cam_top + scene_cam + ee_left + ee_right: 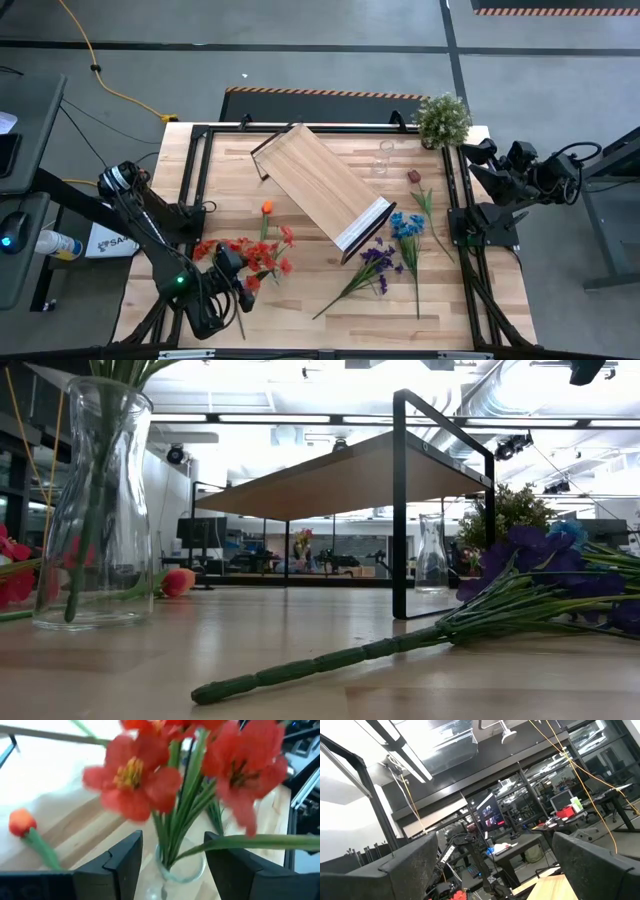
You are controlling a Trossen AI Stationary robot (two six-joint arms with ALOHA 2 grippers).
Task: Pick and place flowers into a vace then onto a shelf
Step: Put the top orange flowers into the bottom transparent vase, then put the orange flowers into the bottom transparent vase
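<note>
The red flowers (175, 775) already stand in the glass vase (180, 867) near the table's (300, 300) left front. The left gripper (172, 865) sits part open above it. Purple (375, 262), blue (407, 228) and orange flowers (267, 209) lie loose. The shelf (320, 185) waits. The right gripper (490, 865) rests wide, off to the side

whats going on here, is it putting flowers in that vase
Yes. The left gripper sits part open above the rim of a glass vase at the table's near left, with red flowers already standing in it. Purple flowers, blue flowers and an orange bud still lie on the table. The shelf holds nothing. The right gripper waits raised at the right edge.
</note>
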